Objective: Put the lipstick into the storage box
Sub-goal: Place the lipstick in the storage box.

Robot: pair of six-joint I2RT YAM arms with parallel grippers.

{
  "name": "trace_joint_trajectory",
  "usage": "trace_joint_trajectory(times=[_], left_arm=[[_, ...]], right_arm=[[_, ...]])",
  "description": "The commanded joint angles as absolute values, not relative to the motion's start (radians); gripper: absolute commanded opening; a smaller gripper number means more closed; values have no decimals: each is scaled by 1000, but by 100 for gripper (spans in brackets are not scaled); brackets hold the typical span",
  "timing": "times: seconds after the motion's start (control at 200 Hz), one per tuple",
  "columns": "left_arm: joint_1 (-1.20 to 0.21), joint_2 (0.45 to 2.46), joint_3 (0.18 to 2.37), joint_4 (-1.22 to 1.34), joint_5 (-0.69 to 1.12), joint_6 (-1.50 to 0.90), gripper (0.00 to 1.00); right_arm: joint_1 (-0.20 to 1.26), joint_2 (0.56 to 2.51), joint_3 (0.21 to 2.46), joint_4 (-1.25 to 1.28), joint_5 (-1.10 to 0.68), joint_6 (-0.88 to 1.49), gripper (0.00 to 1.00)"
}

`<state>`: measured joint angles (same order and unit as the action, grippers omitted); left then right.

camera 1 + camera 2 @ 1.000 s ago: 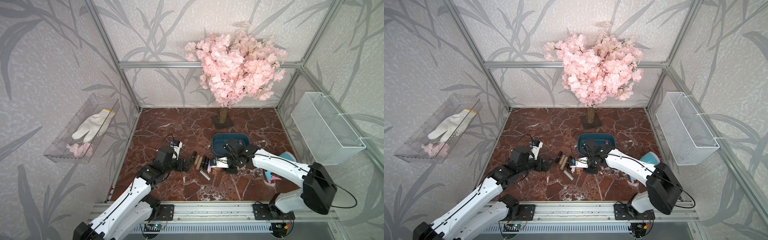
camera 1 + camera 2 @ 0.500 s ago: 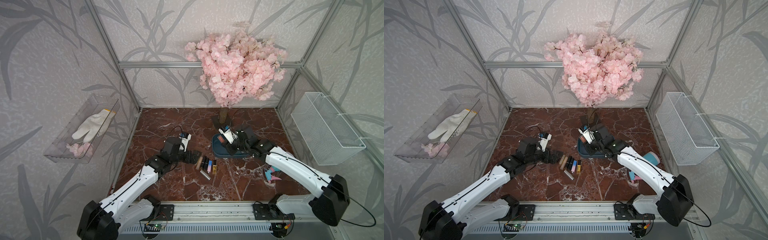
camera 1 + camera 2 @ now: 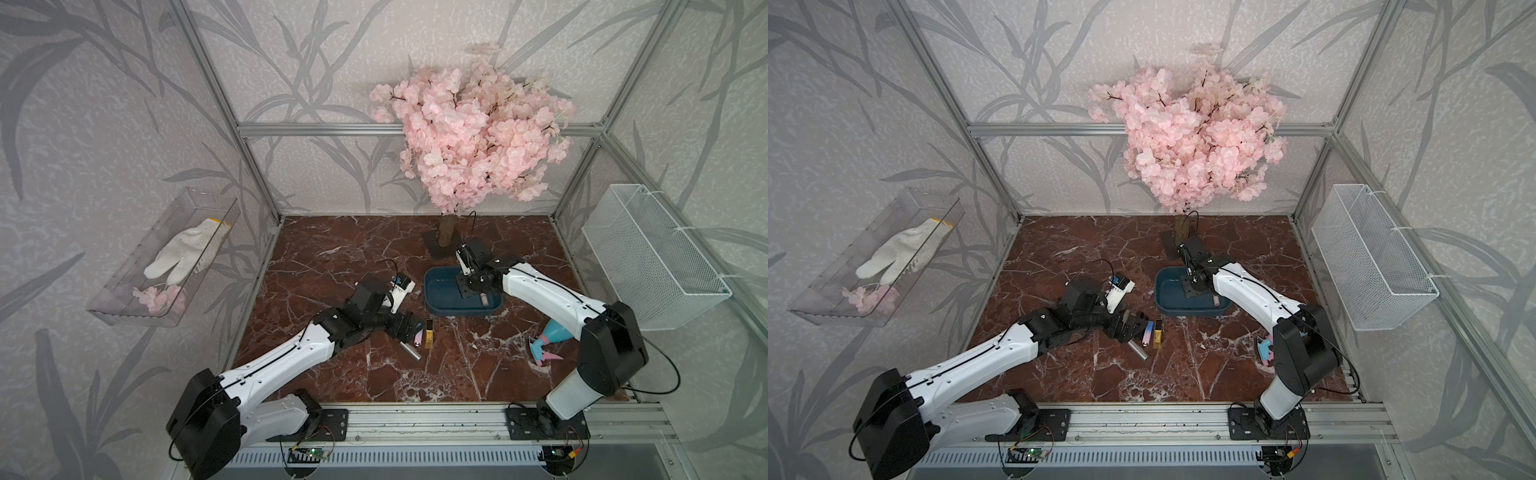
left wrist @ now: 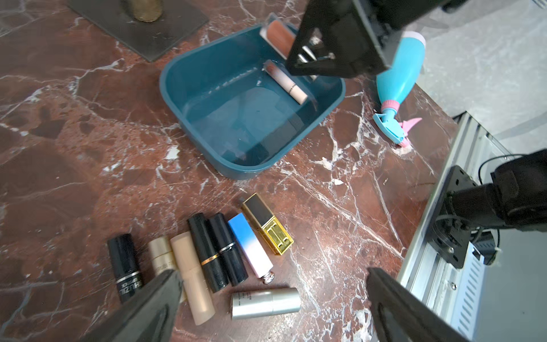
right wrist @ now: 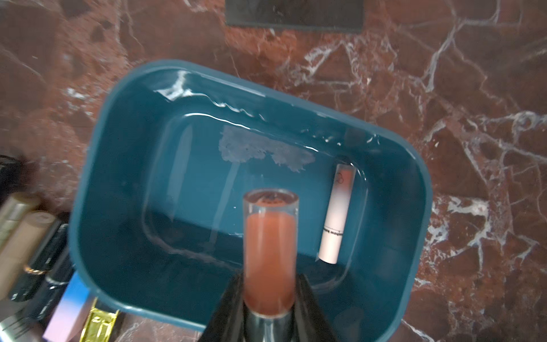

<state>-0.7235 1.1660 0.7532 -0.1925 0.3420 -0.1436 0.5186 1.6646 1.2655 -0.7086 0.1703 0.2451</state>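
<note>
The tabletop (image 3: 332, 249) is a polished red-brown marble slab veined in white. At its back stands an artificial tree (image 3: 469, 137) with a rough brown trunk, a flat dark base plate and a puffy crown of pink blossom. A white wire-mesh basket (image 3: 648, 257) and a clear plastic bin (image 3: 137, 291) hang on the side walls.

The storage box (image 3: 440, 291), a shallow glossy teal plastic tub with rounded corners, sits near the tree's base. A light blue plastic spray bottle (image 4: 396, 77) with a pink trigger lies on its side just beyond the box.

The left fingers (image 4: 151, 311), black and wedge-shaped, are spread wide with nothing between them, hovering above a row of lipsticks (image 4: 207, 251) lying side by side on the tabletop. In the row are glossy black cylinders, matte beige and champagne tubes, a square blue-to-pink case and a square black-and-gold case. A brushed silver cylinder (image 4: 265, 303) lies crosswise beside them.

The right fingers (image 5: 228, 314) pinch a lipstick (image 5: 270, 257) by its metal end. It is a clear round tube with a coral-pink fill, held above the box's open interior.

A slim pale pink tube (image 5: 337, 213) already lies flat on the box floor against one short wall.
</note>
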Motion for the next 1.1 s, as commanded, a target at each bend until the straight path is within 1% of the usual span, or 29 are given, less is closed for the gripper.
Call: trace_joint_trajectory(times=[0.0,0.045,0.185,0.36,0.55,0.685,0.93,1.095], left_arm=[[-747,1176,775,-165,359,-55,100],[-754,1180,774,-159,357,-35,100],[-764,1218,803,-152,360,23,100],[-769,1343,931,-215,401,154,100],[-776,1447,1025,-232,437,230,100],[-787,1485,1068,-244,426,245,100],[-790,1506,1081,-242,419,233,100],[-790,1511,1080,-243,417,238,100]], right_arm=[[485,1701,1310,-763,168,274,20],[474,1751,1318,-766,166,266,20],[435,1813,1321,-752,135,247,20],[408,1849,1305,-717,109,224,20],[390,1881,1292,-691,84,207,21],[381,1907,1296,-669,74,202,21],[365,1972,1331,-664,102,205,22],[364,1993,1350,-663,111,208,28]])
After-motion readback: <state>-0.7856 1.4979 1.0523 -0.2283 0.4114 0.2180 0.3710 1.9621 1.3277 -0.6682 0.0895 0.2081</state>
